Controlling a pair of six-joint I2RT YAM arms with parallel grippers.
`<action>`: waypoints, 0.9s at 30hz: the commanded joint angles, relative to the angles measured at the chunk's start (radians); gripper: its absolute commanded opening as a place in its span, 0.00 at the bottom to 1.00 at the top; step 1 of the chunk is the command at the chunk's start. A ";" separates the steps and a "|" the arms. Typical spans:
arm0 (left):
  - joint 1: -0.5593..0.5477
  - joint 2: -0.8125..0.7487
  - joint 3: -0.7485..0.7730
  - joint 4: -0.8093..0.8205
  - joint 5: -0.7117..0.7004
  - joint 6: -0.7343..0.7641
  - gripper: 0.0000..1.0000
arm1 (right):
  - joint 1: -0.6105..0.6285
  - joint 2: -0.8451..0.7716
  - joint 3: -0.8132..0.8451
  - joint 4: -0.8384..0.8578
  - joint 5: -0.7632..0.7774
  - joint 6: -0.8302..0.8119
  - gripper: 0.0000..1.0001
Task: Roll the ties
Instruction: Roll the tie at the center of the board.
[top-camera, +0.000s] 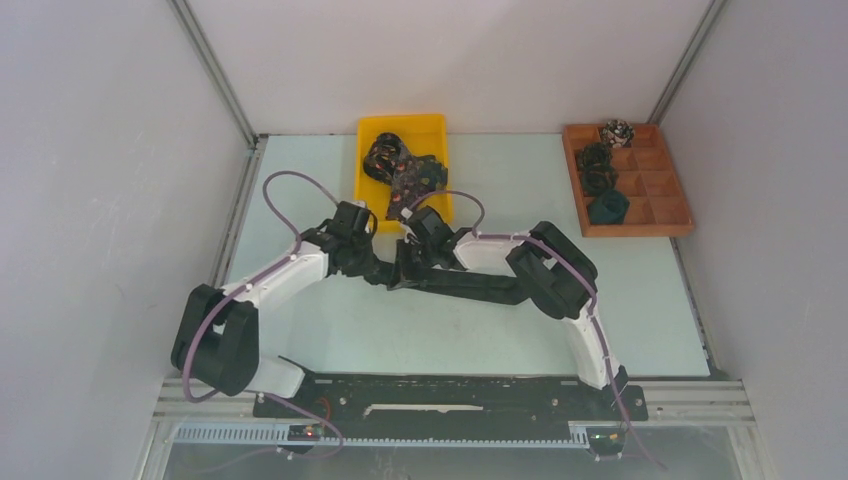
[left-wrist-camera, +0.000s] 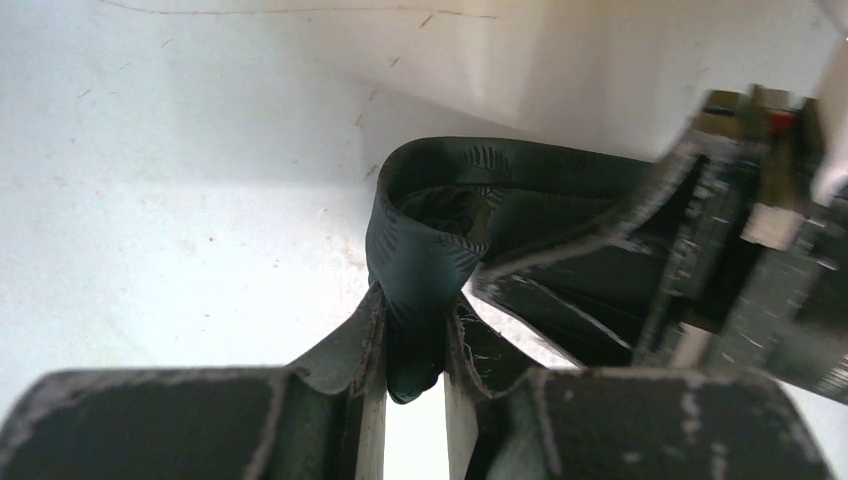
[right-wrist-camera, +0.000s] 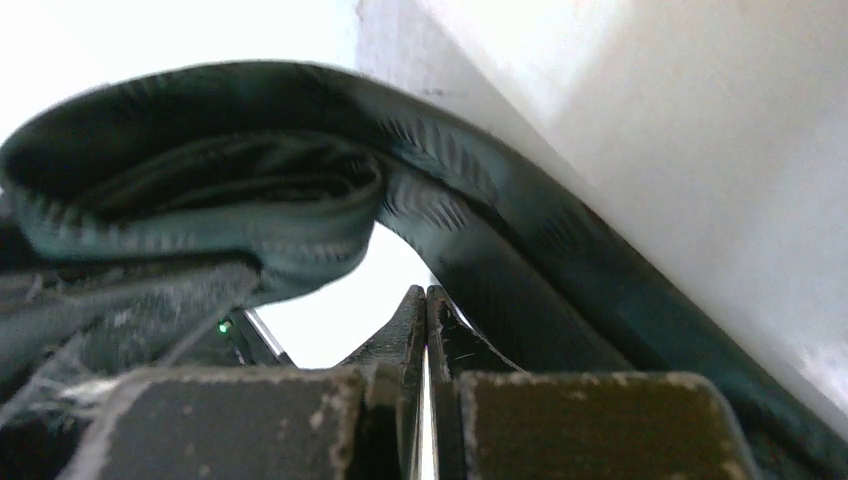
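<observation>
A dark green tie (left-wrist-camera: 425, 250) with fine pale marks has its end curled into a loose loop. My left gripper (left-wrist-camera: 415, 320) is shut on the bottom of that loop. In the right wrist view the loop (right-wrist-camera: 200, 215) hangs above my right gripper (right-wrist-camera: 427, 295), whose jaws are pressed together with nothing between them; the tie's long part runs past on their right. In the top view both grippers, left (top-camera: 390, 275) and right (top-camera: 408, 262), meet mid-table, and the tie (top-camera: 470, 288) stretches rightward under the right arm.
A yellow tray (top-camera: 400, 120) at the back holds several loose patterned ties (top-camera: 400, 168). A wooden compartment box (top-camera: 662, 212) at the back right holds rolled ties (top-camera: 606, 207). The white walls close in on both sides.
</observation>
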 joint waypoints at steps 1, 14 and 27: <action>-0.020 0.028 0.043 -0.045 -0.117 0.041 0.00 | -0.011 -0.114 -0.057 -0.009 0.016 -0.030 0.00; -0.105 0.123 0.108 -0.114 -0.321 0.045 0.00 | -0.029 -0.290 -0.177 -0.077 0.083 -0.087 0.00; -0.176 0.211 0.174 -0.162 -0.401 0.030 0.02 | -0.056 -0.390 -0.220 -0.145 0.136 -0.126 0.00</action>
